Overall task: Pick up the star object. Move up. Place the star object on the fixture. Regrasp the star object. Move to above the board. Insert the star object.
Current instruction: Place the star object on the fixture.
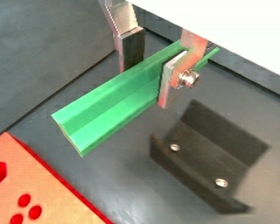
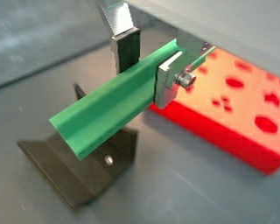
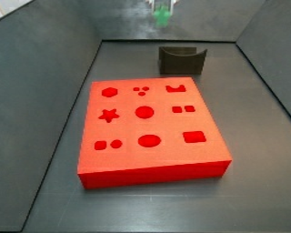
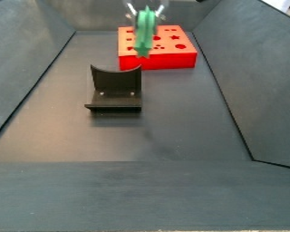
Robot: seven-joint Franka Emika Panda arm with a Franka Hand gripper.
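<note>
My gripper (image 1: 152, 70) is shut on the middle of the star object (image 1: 101, 109), a bright green ribbed peg that sticks out sideways from between the silver fingers (image 1: 170, 80). It hangs in the air, touching nothing below. The fixture (image 1: 209, 153), a dark block with a notched top, stands on the floor beneath and a little to one side of the peg. A corner of the red board (image 1: 25, 188) shows nearby. In a side view the gripper (image 3: 162, 13) hangs high above the fixture (image 3: 182, 59), behind the board (image 3: 148, 123).
Dark sloping walls (image 3: 57, 73) enclose the grey floor (image 4: 148, 136) on all sides. The board (image 4: 158, 47) lies beyond the fixture (image 4: 115, 88) in a side view, its top full of shaped cut-outs.
</note>
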